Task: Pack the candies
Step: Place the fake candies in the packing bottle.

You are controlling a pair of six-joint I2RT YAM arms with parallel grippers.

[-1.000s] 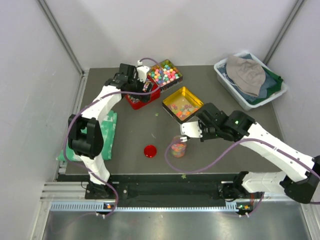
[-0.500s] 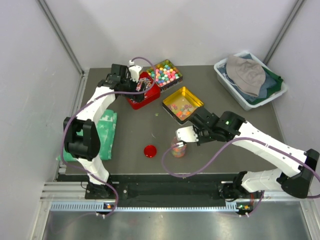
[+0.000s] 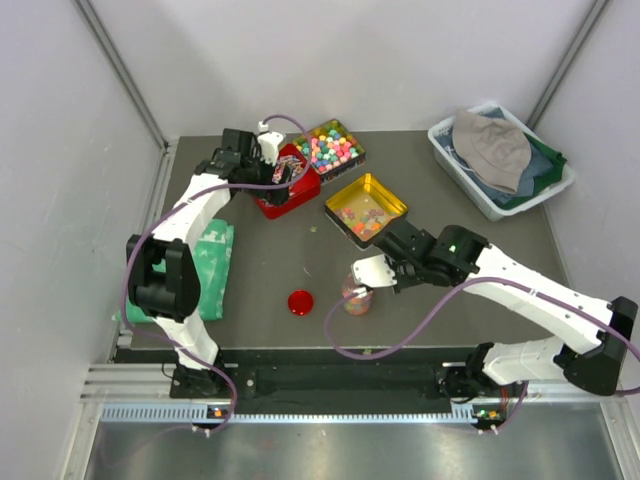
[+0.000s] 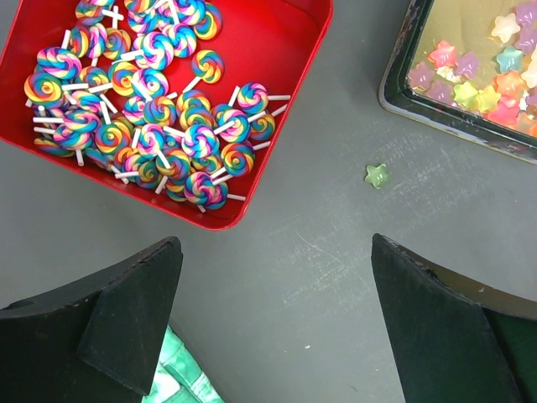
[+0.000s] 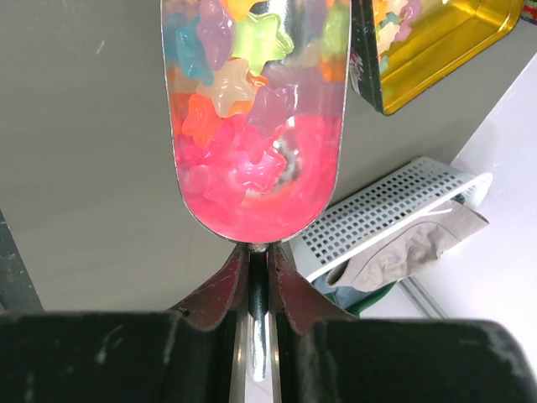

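My right pincer (image 5: 258,273) is gripping a scoop (image 5: 312,195) of candies (image 5: 239,159) over the cup (image 3: 355,302); my left pincer (image 4: 275,245) is gaping wide.

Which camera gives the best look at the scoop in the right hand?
The right wrist view: the scoop fills the frame, loaded with star-shaped candies, its handle clamped in the right hand. In the top view it is too small to make out; the left wrist view misses it.
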